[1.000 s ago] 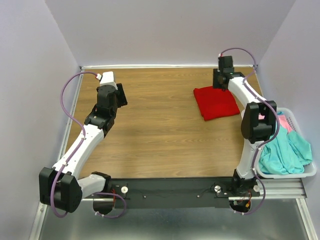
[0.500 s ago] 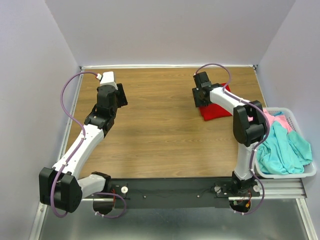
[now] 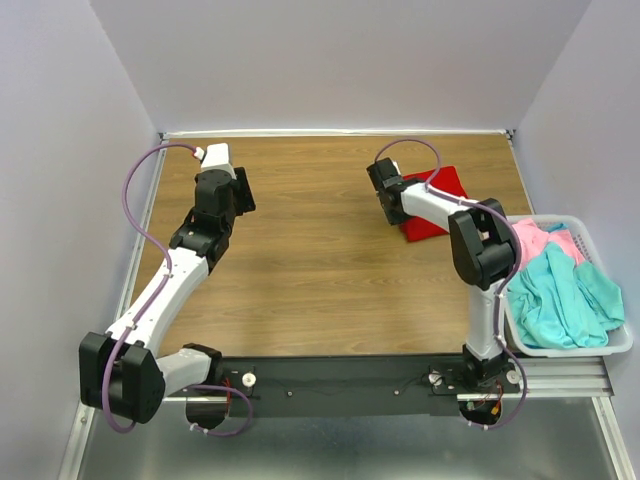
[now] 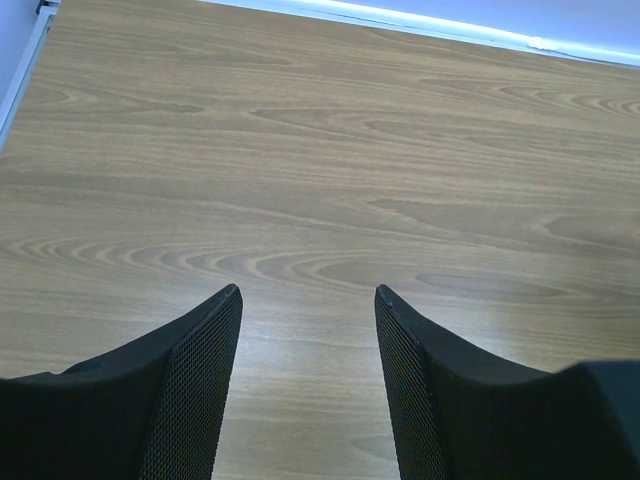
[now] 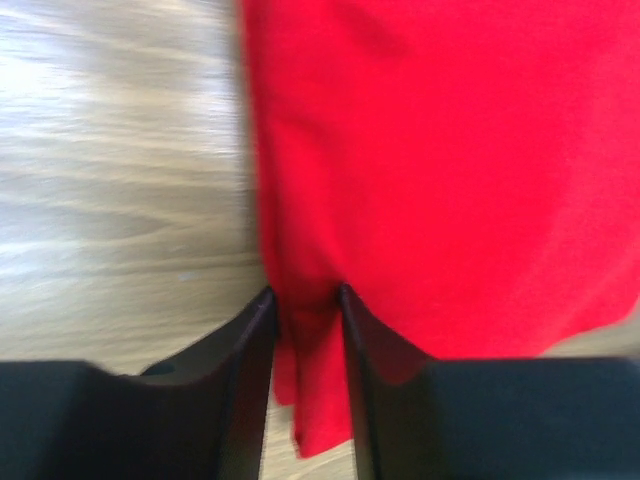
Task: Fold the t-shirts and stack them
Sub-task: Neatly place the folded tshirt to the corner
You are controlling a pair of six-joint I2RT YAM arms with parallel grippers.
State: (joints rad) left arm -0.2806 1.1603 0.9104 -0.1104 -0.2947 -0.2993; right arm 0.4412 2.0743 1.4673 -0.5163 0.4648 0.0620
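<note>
At the left, the left gripper [image 4: 307, 292] hangs over bare table [image 4: 300, 120] with its fingers spread wide and nothing between them, well apart from any cloth; the risk on this side is only that it is too far off to steady anything if the work on the right slips. Toward the right, the red t-shirt [image 5: 420, 150] lies as a folded square on the far right part of the table, and the right gripper [image 5: 305, 292] sits at the square's left edge, its fingers drawn narrow with a bit of that red edge caught between them. The hold looks shallow and may take in only some of the layers, so a lift or drag from here could peel the top layer open and undo the fold, or the cloth could slide out of the pinch altogether. A pull toward the left could also skew the square across the wood. Farthest right, the teal t-shirt [image 3: 565, 300] and pink t-shirt [image 3: 535, 240] lie heaped in the white laundry basket [image 3: 570, 350], unfolded, and the teal one lies inside, with the near rim clear.
</note>
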